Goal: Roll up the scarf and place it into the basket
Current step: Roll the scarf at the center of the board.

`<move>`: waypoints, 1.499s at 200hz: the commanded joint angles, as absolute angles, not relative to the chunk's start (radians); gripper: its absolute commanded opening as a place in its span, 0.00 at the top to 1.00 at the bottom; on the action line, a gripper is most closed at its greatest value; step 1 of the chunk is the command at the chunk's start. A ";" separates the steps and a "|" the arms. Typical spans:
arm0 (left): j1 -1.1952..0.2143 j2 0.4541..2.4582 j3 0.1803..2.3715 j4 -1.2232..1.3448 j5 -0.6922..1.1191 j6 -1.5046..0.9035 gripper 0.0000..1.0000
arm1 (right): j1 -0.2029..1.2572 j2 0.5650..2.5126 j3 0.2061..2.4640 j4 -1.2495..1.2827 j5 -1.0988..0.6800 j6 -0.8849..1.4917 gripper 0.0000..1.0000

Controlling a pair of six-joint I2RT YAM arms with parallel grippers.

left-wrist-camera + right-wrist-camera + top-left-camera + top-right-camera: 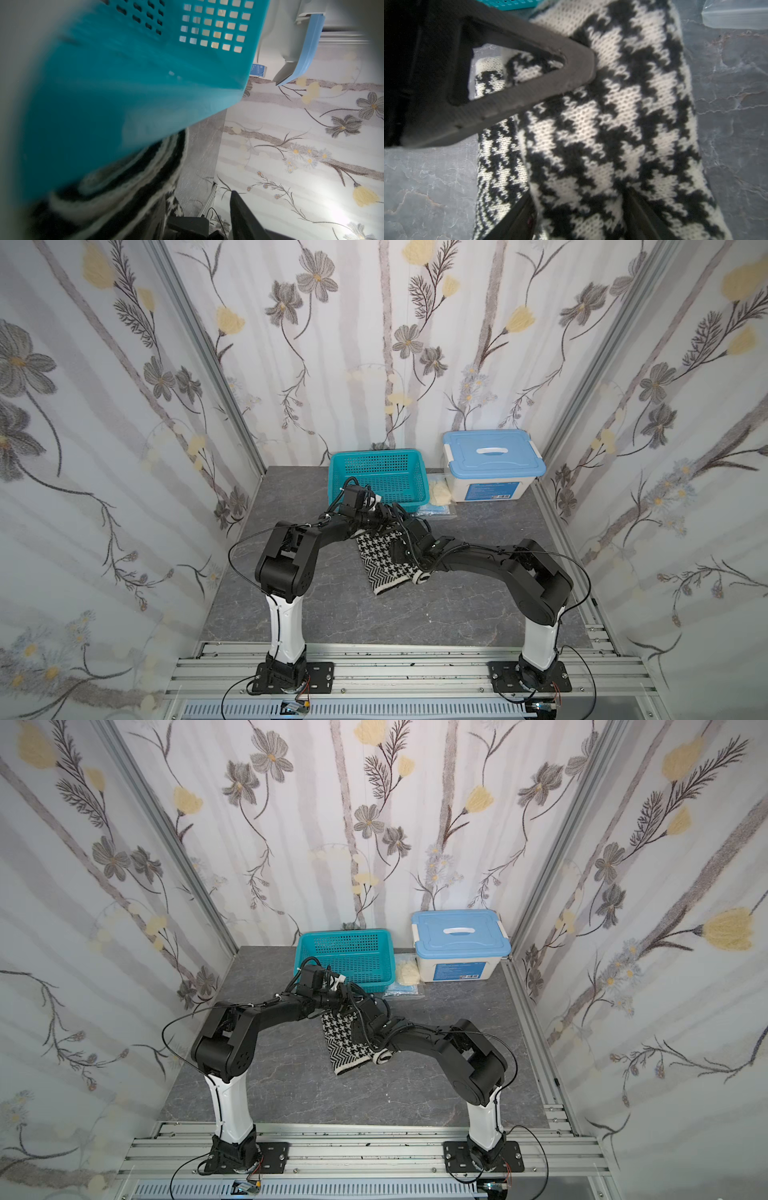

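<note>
At the basket's [376, 456] near wall hangs the left gripper [384, 515], so close that teal wall fills the upper left of its wrist view. One of its fingers [533, 97] lies on the scarf [380, 558], but I cannot tell whether the pair is pinching the cloth or only pressing on it.

The scarf rests on the grey tabletop [311, 614] just in front of the basket, outside it, with its far end up by that near wall. Houndstooth faces up, and the end farthest from the basket is turned over to show herringbone.

Slightly right, still in front of the basket, the right gripper [578, 195] sits over the houndstooth. Its fingers [517, 218] are spread apart, with a ridge of cloth between them.

Just beside the basket's right wall lies a pale yellow cloth lump [439, 491]. Beyond it, further right of the basket, stands a white box with a light blue lid [492, 464].
</note>
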State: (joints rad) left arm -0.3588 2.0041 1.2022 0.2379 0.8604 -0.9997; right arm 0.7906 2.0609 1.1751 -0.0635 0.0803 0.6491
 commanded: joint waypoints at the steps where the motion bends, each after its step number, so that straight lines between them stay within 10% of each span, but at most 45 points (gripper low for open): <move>1: -0.351 2.028 1.176 0.184 0.865 -1.007 0.49 | 0.787 2.027 1.177 -0.078 0.060 0.645 0.28; 101: -0.336 2.070 1.273 0.070 0.888 -0.886 0.51 | 0.609 1.756 1.010 -0.215 -0.183 0.606 0.20; 248: -0.353 2.095 1.378 -0.149 0.878 -0.749 0.51 | 0.530 2.027 1.026 0.017 -0.566 0.711 0.22; 300: -0.354 2.079 1.365 -0.162 0.877 -0.741 0.51 | 0.543 2.039 0.982 0.109 -0.552 0.799 0.69</move>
